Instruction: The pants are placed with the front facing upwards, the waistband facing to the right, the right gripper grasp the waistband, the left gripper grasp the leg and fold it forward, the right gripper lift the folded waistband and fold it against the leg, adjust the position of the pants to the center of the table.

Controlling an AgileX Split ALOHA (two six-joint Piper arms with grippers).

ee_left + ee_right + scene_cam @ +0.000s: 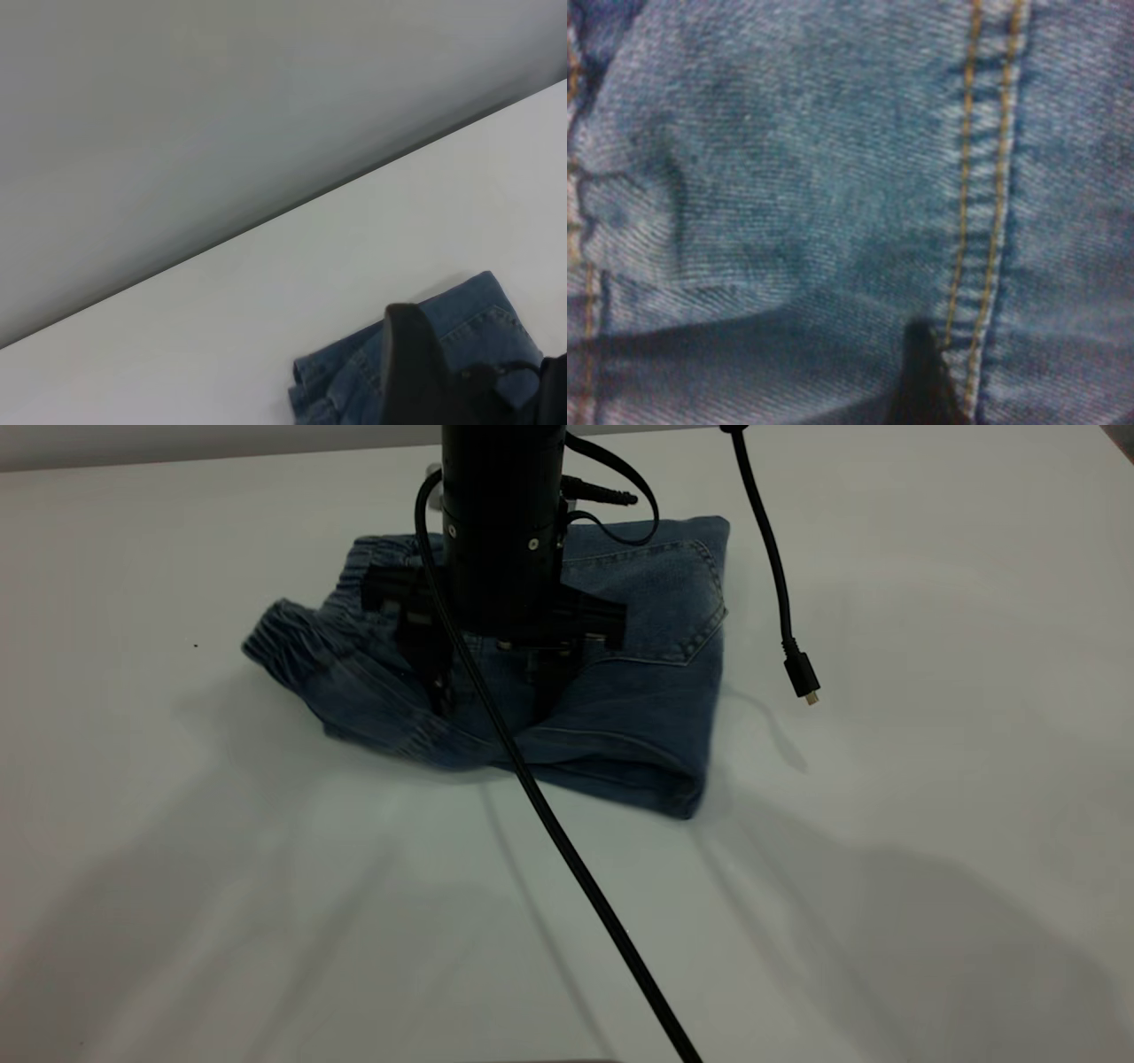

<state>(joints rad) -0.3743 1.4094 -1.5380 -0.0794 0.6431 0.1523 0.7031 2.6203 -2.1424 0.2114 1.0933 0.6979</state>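
The pants (pixel 638 717) lie folded into a compact bundle at the far middle of the white table (pixel 266 921), back pocket up. The ruched waistband (pixel 292 638) bulges out at the bundle's left. My right gripper (pixel 492 695) comes straight down onto the middle of the bundle. It is open, with its fingers (pixel 440 686) spread and their tips pressed on the denim. The right wrist view is filled with denim (pixel 788 177), a tan seam and one dark fingertip (pixel 921 390). My left gripper (pixel 478 394) is open, away from the pants (pixel 469 310), and out of the exterior view.
A black cable (pixel 549 824) runs from the right arm across the table towards the near edge. Another cable with a small plug (pixel 803 677) hangs above the table right of the bundle. The table's far edge (pixel 292 208) meets a grey wall.
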